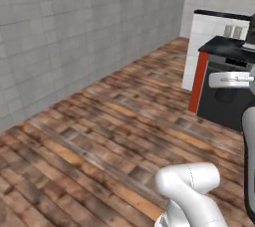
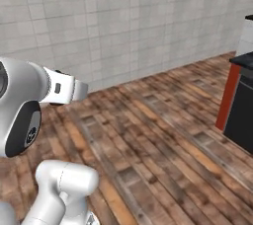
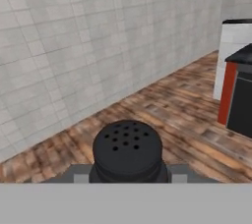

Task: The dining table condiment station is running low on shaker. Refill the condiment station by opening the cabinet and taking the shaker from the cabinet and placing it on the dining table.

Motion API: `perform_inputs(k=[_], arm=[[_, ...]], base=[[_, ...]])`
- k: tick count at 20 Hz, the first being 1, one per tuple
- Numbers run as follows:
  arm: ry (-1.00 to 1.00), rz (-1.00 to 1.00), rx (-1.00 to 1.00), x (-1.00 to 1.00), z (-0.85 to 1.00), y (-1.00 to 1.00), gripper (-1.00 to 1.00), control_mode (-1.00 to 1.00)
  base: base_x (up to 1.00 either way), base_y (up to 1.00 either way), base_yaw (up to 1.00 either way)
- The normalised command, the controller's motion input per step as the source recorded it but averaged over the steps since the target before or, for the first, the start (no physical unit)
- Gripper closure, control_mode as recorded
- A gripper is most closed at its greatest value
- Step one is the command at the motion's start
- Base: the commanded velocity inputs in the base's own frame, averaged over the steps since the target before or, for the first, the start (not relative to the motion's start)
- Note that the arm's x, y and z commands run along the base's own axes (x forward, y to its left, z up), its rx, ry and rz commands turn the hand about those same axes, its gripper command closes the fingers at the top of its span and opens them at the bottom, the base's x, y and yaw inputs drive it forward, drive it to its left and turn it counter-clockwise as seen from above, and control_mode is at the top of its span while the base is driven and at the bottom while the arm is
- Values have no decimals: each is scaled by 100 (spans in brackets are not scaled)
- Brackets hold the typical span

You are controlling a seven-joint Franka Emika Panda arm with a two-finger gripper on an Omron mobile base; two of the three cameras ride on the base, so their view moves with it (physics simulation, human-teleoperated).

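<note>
One wide stretch of brown plank floor (image 1: 99, 121) and grey tiled wall (image 2: 123, 21) ahead, with no dining table in sight; only a red-edged black appliance block (image 3: 238, 95) off to the right, beside a white tiled panel (image 1: 209, 37). Likely mid-carry, table yet to be found, so a turn of the base probably needed first. Between the finger tips of the gripper (image 3: 127, 176) in the hand view: a round black shaker with a perforated domed cap (image 3: 127, 149), upright, long axis square to the fingers. Jaws part-way apart, clamped on its body.
</note>
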Motion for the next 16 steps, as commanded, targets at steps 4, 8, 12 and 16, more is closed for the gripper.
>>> perform_inputs(k=[4, 8, 12, 16], arm=[[0, 0, 0, 0, 0, 0, 100, 100], [0, 0, 0, 0, 0, 0, 100, 100], [0, 0, 0, 0, 0, 0, 100, 100], [0, 0, 0, 0, 0, 0, 100, 100]], base=[[100, 0, -20], [100, 0, -21], [100, 0, -22], [100, 0, -22]])
